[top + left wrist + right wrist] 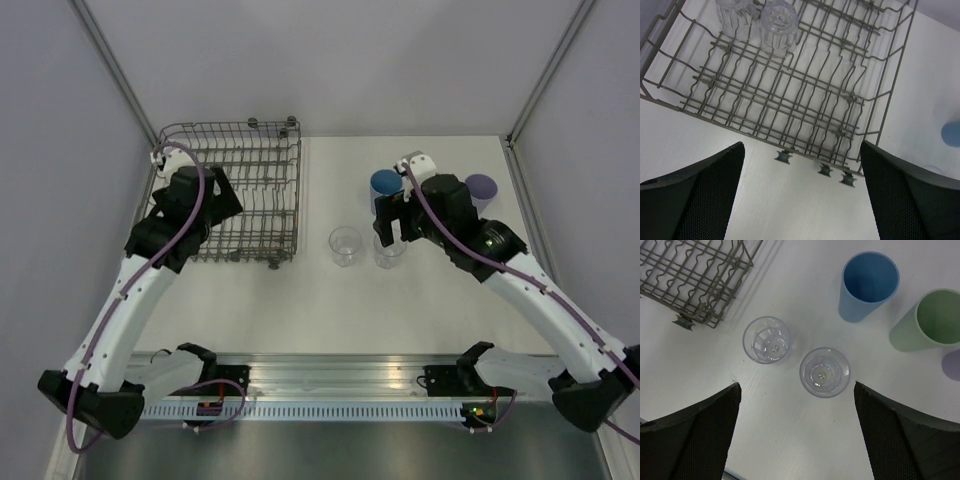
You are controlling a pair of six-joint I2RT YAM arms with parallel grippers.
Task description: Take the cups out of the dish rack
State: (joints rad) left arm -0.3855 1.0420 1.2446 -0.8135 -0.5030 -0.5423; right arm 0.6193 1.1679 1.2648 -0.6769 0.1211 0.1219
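Looking down from the top camera, I see the dish rack (250,190) on the left of the bench (300,300), with my left fingers (222,195) over it. My right fingers (385,225) hang above one of two clear cups (345,245) on the bench, near the blue cup (384,184) and purple cup (482,187).

On the left wrist camera my fingers are wide apart and hold nothing. Two clear tumblers (778,25) sit in the rack toward its left side.

On the right wrist camera the fingers are likewise spread and empty above the upright clear cups. The green cup (930,320) stands just beside the blue one.
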